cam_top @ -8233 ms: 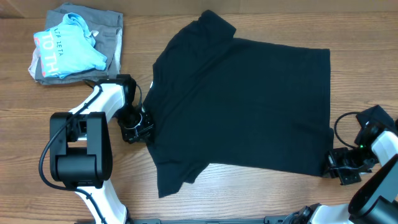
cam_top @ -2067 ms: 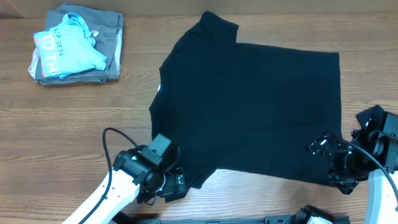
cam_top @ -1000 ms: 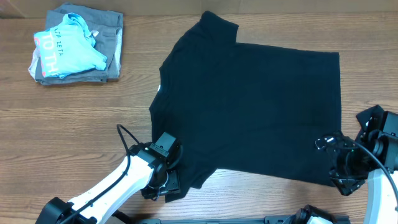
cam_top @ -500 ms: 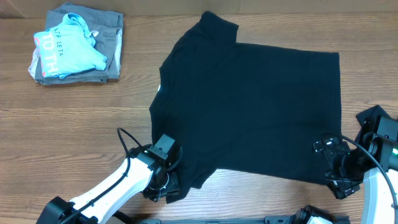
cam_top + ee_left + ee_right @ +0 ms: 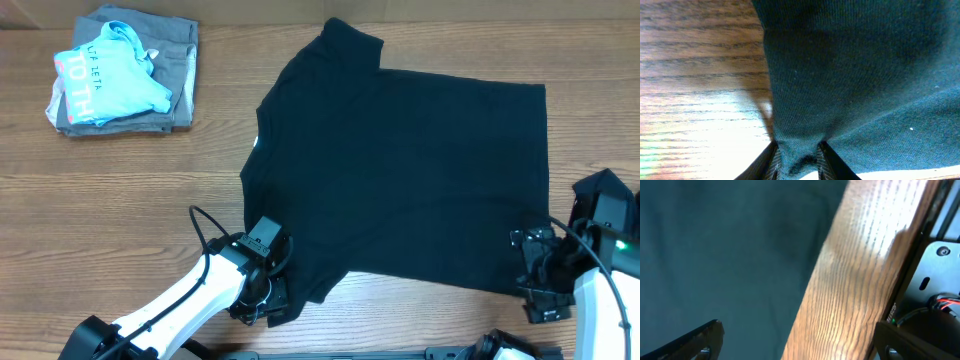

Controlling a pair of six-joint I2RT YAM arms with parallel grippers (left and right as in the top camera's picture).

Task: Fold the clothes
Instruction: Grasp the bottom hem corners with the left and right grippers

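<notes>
A black T-shirt (image 5: 400, 170) is laid flat and spread out on the middle of a wooden counter (image 5: 130, 200), with its collar toward the left of the overhead view and its hem toward the right. The step in hand is judged to be the first fold. The near sleeve is pinched in the closed left jaws, with cloth bunched between the 2 fingers (image 5: 771, 162) in the left wrist view. The right jaws are held wide open at the near hem corner, with nothing between them. The next move is judged to call for that corner to be gripped, and then for both held points to be lifted together and carried across the shirt. The neck label (image 5: 256, 141) is made out only as a pale fleck. The right fingertips are held clear above the cloth. A light blue shirt (image 5: 105, 80) on a grey folded garment (image 5: 180, 60) is seen well apart.
</notes>
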